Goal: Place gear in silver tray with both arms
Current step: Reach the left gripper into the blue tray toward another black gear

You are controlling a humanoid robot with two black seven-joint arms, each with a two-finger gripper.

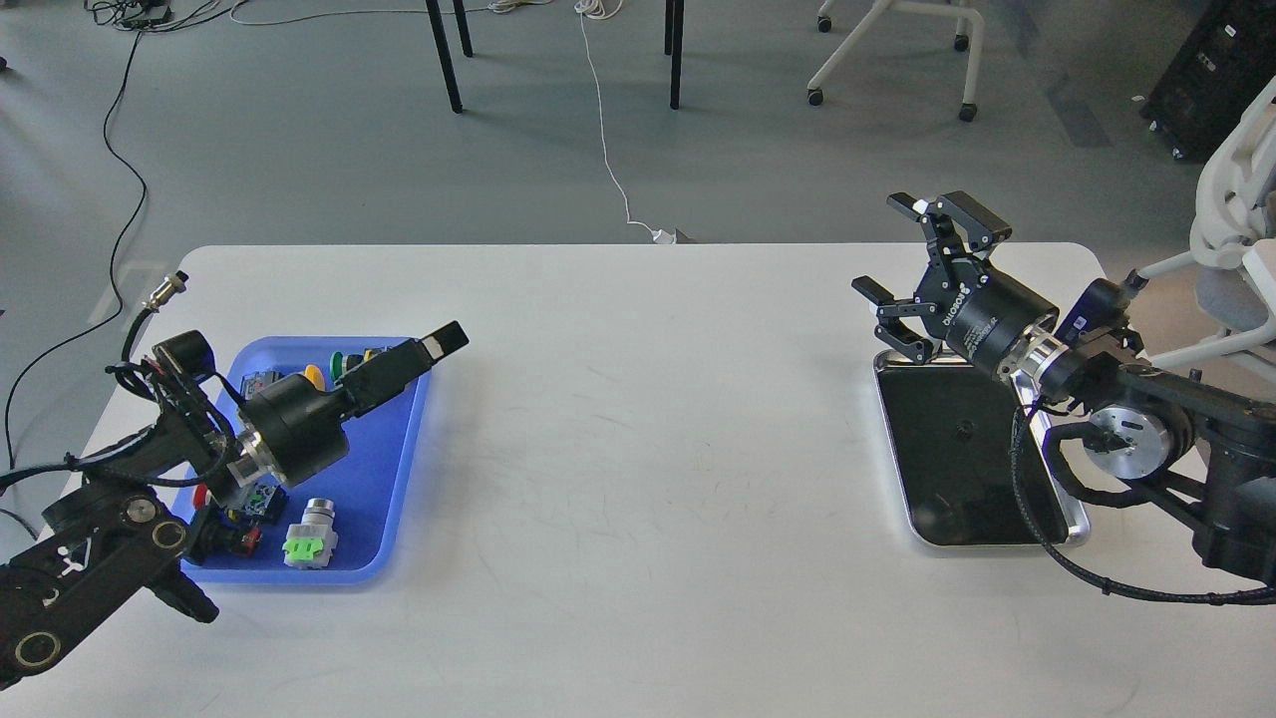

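Note:
The silver tray (1065,504) lies on the right of the white table. A small dark round piece (963,431), seemingly a gear, lies on its mirror-like bottom. My right gripper (912,249) is open and empty, raised over the tray's far end with its fingers pointing up and left. My left gripper (431,349) points right over the far right corner of the blue tray (399,479). It is seen side-on, so its fingers cannot be told apart. The left wrist hides the middle of the blue tray.
The blue tray holds several push-button switches, among them a green-and-white one (309,546) and yellow and green ones (334,367) at the far end. Chair and table legs stand on the floor beyond the table's far edge.

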